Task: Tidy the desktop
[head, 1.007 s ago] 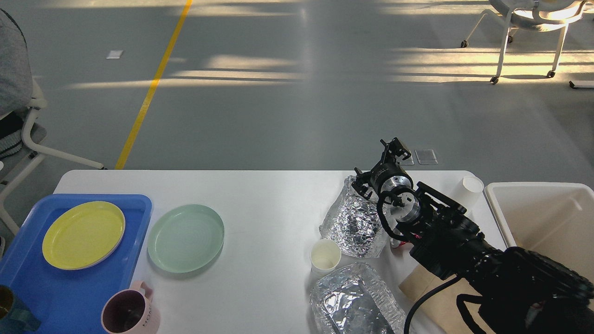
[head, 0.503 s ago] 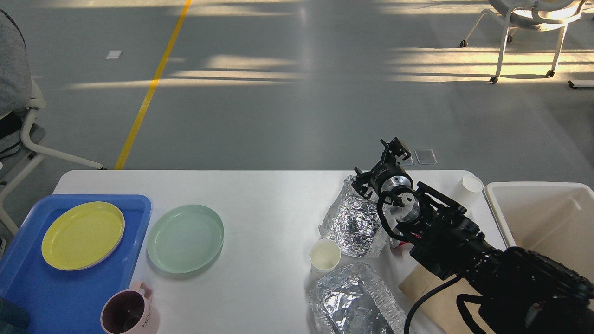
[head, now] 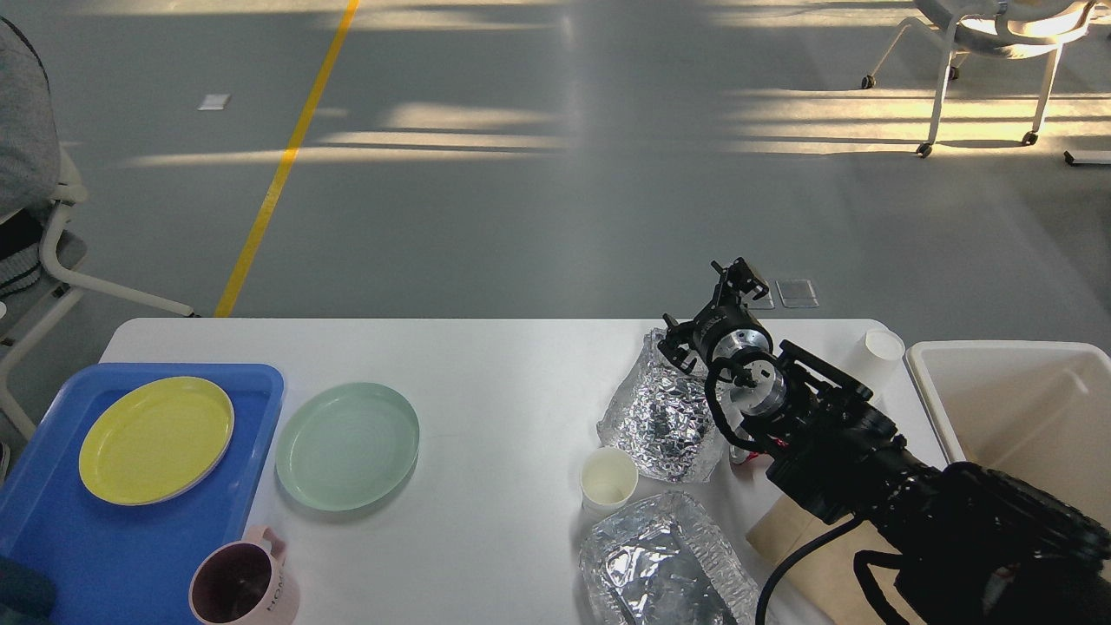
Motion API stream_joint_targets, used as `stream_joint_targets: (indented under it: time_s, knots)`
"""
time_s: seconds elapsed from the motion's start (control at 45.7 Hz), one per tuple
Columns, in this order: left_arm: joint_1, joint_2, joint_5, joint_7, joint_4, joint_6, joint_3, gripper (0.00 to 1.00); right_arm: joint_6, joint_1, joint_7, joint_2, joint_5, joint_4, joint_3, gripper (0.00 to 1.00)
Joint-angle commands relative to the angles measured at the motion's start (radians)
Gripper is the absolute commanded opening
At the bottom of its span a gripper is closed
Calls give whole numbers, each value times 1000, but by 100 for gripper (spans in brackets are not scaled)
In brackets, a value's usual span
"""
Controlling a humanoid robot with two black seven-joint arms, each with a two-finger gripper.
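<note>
The white desktop [head: 503, 365] fills the lower half of the head view. On it lie a crumpled foil sheet [head: 660, 417], a second foil piece [head: 660, 555], a small paper cup [head: 608, 477], a green plate [head: 347, 444] and a pink mug [head: 247, 590]. A yellow plate [head: 156, 438] rests in the blue tray [head: 260, 408]. My right gripper [head: 707, 311] hovers over the far edge of the upper foil sheet, its two fingers spread apart with nothing between them. My left gripper is out of view.
An off-white bin [head: 929, 391] stands at the right edge, with a translucent cup [head: 877, 360] beside it. Brown paper [head: 798, 538] lies under my right arm. A dark blue shape [head: 22, 595] is cut off at the tray's near corner. Chairs stand on the floor beyond.
The dark blue mug-like thing at the bottom left dropped toward the frame's lower edge and is mostly out of view. My right arm has not moved.
</note>
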Motion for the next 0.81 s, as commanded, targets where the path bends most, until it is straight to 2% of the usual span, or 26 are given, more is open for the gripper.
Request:
stream_joint_targets:
  time_s: [0.0, 0.088, 0.197, 0.328, 0.547, 0.788]
  knots:
    - [-107, 31, 12, 2, -28, -74, 1, 73, 0, -1, 0, 0, 0, 0, 0, 100]
    - [-170, 24, 12, 8, -30, -105, -1, 74, 0, 1, 0, 0, 0, 0, 0, 100]
    - [-229, -2, 4, 10, -19, -97, -5, 77, 0, 1, 0, 0, 0, 0, 0, 100]
    - [-300, -125, -4, 8, 12, -96, -1, 86, 0, 1, 0, 0, 0, 0, 0, 100]
    - [-381, -294, -8, 7, 76, -100, -1, 87, 0, -1, 0, 0, 0, 0, 0, 100]
    - [-636, -410, -8, 7, 30, -169, 42, 88, 0, -1, 0, 0, 0, 0, 0, 100]
